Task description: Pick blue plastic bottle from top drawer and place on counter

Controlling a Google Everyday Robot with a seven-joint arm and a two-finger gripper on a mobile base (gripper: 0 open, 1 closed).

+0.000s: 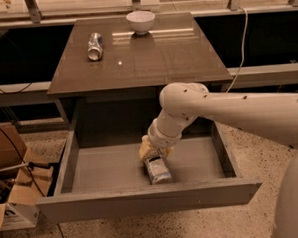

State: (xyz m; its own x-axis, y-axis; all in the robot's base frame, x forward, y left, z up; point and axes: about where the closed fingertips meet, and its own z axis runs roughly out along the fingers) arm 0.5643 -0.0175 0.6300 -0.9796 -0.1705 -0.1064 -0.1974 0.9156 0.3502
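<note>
The blue plastic bottle (157, 170) lies on its side on the grey floor of the open top drawer (106, 168), near the middle front. My gripper (151, 152) reaches down into the drawer from the right and sits right over the bottle's far end, touching or nearly touching it. My white arm (228, 112) hides part of the drawer's back right. The counter (150, 56) is the glossy brown table top above the drawer.
A crushed silver can (94, 46) lies at the counter's back left. A white bowl (140, 21) stands at its back middle. Cardboard boxes (12, 188) and cables sit on the speckled floor at the left. The drawer front panel (148, 201) juts toward the camera.
</note>
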